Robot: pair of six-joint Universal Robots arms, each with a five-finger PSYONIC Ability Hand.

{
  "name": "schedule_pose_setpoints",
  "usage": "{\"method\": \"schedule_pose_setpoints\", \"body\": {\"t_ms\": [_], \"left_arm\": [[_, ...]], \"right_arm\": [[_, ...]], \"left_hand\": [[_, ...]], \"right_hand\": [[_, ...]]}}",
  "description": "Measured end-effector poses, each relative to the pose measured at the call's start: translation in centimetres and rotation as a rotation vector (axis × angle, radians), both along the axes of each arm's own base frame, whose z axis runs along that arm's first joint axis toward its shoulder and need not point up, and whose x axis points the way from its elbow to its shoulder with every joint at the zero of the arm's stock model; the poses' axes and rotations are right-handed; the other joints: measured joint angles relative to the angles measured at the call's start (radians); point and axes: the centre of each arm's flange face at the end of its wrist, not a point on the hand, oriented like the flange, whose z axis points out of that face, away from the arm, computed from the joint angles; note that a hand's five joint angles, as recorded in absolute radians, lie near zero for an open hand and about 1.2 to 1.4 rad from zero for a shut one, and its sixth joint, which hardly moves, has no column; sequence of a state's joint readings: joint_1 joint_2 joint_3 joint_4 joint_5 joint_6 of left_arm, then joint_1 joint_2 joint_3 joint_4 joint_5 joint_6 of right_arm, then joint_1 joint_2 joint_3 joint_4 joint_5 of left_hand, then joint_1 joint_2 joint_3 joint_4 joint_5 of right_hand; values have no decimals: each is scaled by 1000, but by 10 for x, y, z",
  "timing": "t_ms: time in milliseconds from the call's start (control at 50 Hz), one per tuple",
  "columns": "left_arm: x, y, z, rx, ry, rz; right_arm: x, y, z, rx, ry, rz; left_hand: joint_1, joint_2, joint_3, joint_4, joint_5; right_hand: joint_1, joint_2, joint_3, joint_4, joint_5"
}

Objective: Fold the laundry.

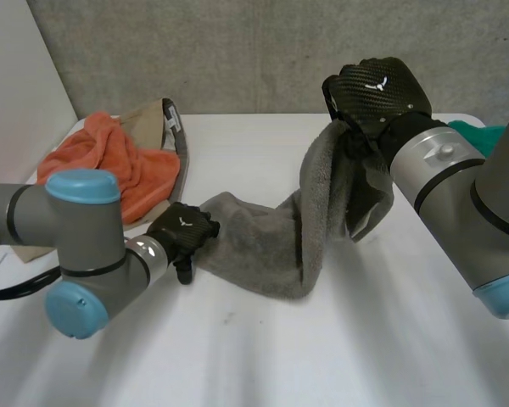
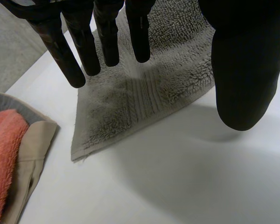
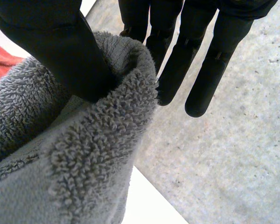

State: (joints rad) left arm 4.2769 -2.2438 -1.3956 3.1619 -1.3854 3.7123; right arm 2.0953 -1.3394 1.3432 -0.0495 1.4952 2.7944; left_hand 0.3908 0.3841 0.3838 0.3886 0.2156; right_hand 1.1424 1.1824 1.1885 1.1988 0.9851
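White tabletop (image 1: 339, 365) beneath both arms; grey towel (image 1: 263, 246) stretched across its middle, one end flat on the surface, the other raised well off it; orange towel (image 1: 110, 161) heaped on a beige cloth (image 1: 142, 114) at the robot's left, just beside the grey towel's flat end; right hand (image 1: 377, 89) aloft, pinching the raised edge of the grey towel between thumb and fingers; left hand (image 1: 184, 227) low over the flat end's corner, fingers (image 2: 84, 46) straight, well apart from the thumb, gripping nothing
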Motion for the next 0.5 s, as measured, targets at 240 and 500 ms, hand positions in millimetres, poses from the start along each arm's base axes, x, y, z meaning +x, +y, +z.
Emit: {"method": "schedule_pose_setpoints", "body": {"t_ms": [240,500], "left_arm": [[-9,-13,-7,52,-12,-3],[-25,-20,-6,43,-15,-23]], "right_arm": [[-5,-3,-13,16,24,-12],[-9,-7,-22,1,49,-25]], "left_hand": [[69,69,68,66,65],[109,138,137,137,120]], "right_hand": [[0,0,0,0,0],[0,0,0,0,0]]}}
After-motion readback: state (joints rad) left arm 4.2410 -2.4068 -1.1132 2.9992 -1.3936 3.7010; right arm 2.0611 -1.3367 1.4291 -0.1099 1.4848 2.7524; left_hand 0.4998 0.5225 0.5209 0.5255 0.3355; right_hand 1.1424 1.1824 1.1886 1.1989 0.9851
